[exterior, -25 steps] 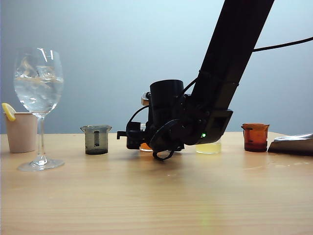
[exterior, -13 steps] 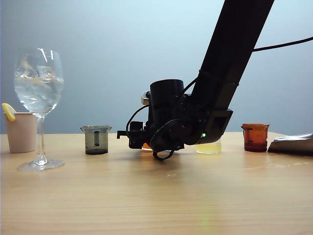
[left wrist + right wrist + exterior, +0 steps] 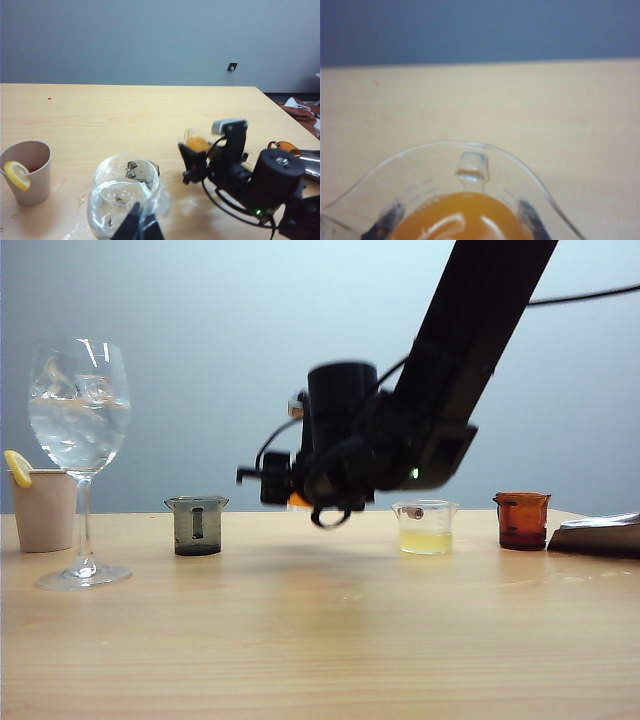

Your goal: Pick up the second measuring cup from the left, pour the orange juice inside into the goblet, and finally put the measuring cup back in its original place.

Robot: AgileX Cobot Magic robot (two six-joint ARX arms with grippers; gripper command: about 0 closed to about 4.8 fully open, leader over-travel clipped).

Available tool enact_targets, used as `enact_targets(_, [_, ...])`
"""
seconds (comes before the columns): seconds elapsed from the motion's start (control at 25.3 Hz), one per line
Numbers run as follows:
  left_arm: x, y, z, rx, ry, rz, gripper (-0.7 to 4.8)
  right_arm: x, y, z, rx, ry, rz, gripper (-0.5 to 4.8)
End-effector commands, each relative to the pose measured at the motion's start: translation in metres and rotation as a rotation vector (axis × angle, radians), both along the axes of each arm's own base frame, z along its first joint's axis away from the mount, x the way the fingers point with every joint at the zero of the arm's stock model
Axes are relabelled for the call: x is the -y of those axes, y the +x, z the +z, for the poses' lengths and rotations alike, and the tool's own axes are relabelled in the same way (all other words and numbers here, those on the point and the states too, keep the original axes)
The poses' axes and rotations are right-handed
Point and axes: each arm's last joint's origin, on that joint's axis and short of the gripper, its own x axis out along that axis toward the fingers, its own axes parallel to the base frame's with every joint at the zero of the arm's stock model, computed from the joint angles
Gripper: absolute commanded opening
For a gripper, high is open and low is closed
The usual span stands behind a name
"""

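Exterior view: the right gripper (image 3: pixel 285 480) hangs above the wooden table (image 3: pixel 320 640), blurred, between the smoky grey cup (image 3: pixel 197 525) and the cup of pale yellow liquid (image 3: pixel 425 528). Its black body hides nearly all of the second measuring cup (image 3: pixel 296 498); only a sliver of orange juice (image 3: pixel 297 501) shows at the fingers. The goblet (image 3: pixel 79 410) stands well apart at the left, beside a beige cup with a lemon slice (image 3: pixel 42 508). An amber cup (image 3: pixel 522 520) sits far right.

Left wrist view: the left gripper (image 3: pixel 140 227) is cut off at the frame edge, just over the goblet (image 3: pixel 125 192); its two dark finger tips appear to meet (though too little shows to be sure). Beyond, the right gripper (image 3: pixel 192 160) clamps the second measuring cup (image 3: pixel 197 142), clear of the table.

Right wrist view: the second measuring cup (image 3: pixel 470 167) fills the lower frame, cut off below, orange juice (image 3: pixel 460 220) inside, dark finger pads (image 3: pixel 527 212) pressed on both walls. Faint graduation marks are unreadable.
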Motion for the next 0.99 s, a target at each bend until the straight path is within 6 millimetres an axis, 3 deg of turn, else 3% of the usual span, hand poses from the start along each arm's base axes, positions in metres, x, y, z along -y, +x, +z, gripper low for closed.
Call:
enact_targets(0.04, [0.000,-0.001,0.002,0.008,-0.006,-0.001,-0.05,-0.001,-0.002,0.026,0.064,0.025,0.023,-0.02])
enact_targets(0.63, [0.000,-0.001,0.001,-0.003,-0.025,-0.021,-0.05,0.010,-0.026,0.124,0.092,0.048,0.251,-0.02])
enact_targets(0.99, [0.001,-0.001,0.001,-0.007,-0.024,-0.025,-0.05,0.005,-0.038,0.161,0.089,0.044,0.419,-0.02])
